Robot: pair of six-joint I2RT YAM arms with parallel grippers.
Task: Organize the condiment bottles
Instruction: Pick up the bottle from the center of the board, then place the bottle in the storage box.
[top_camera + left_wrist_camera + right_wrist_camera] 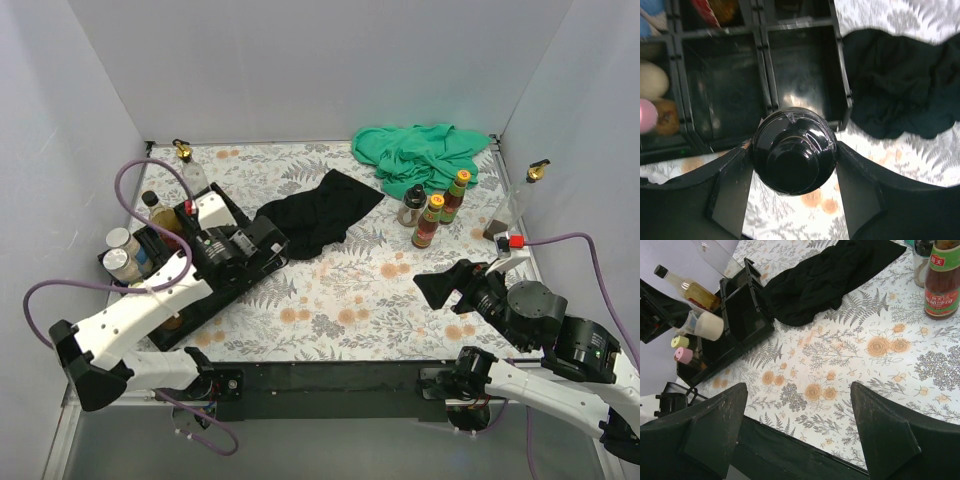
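Black round-capped clear bottle [793,150] clamped in left end effector [793,161], poised over black compartmented plastic tray [805,75], likely for slotting in; right end effector [799,405] wide open, empty.

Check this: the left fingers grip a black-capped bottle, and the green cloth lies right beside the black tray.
Wrong cloth. The black cloth is the one lying beside the black tray, as the top external view shows; the green cloth sits far off at the back right. The left fingers do grip the black-capped bottle.
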